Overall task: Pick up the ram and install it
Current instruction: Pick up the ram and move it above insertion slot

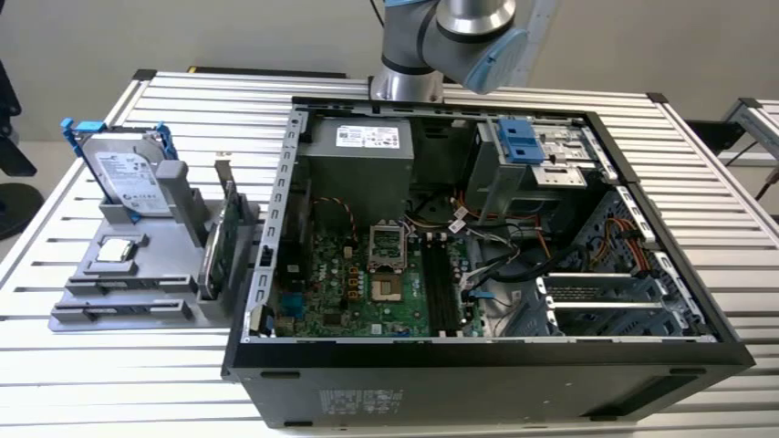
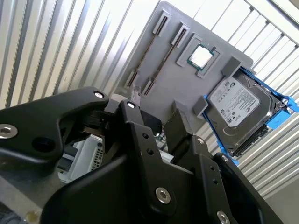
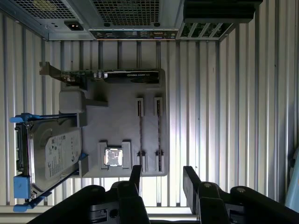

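Black gripper (image 3: 162,173) hangs over the slatted bench (image 3: 201,116), its jaws spread apart and holding nothing. Beneath, the ram (image 3: 140,128) stands edge-on in a slot of the grey holder (image 3: 117,116), a like strip (image 3: 159,130) just beside it, near the processor chip (image 3: 113,157). The open computer case (image 1: 487,374) sits alongside the holder on the same bench.

Ram (image 3: 140,130): slim dark strip, standing edge-on, seated lengthwise in narrow slot of grey holder (image 3: 117,121).

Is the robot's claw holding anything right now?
Nothing. The black gripper is open and empty; a slim dark ram stick sits in the grey holder.
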`<state>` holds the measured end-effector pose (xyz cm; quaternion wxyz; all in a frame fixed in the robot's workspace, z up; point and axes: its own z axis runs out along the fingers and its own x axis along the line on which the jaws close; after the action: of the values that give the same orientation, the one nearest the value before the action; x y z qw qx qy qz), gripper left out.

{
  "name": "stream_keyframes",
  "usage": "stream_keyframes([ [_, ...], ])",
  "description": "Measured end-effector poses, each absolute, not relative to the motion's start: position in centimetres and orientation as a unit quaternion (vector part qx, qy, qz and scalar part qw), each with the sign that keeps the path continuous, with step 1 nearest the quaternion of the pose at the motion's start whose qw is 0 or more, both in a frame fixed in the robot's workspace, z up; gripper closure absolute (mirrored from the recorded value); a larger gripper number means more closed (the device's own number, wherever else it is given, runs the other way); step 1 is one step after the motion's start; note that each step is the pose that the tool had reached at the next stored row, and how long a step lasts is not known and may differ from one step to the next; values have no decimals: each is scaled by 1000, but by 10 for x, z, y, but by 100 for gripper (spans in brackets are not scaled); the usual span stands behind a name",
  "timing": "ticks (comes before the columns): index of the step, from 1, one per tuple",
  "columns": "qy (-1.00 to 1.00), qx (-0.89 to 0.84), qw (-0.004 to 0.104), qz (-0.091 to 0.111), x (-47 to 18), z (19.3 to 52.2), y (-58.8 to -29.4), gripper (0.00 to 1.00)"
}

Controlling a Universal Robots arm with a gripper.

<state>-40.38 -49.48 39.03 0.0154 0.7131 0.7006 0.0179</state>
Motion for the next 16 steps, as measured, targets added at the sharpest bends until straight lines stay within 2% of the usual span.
stream_keyframes([
  [16,701,713,11,13,-402,368,-497,0],
])
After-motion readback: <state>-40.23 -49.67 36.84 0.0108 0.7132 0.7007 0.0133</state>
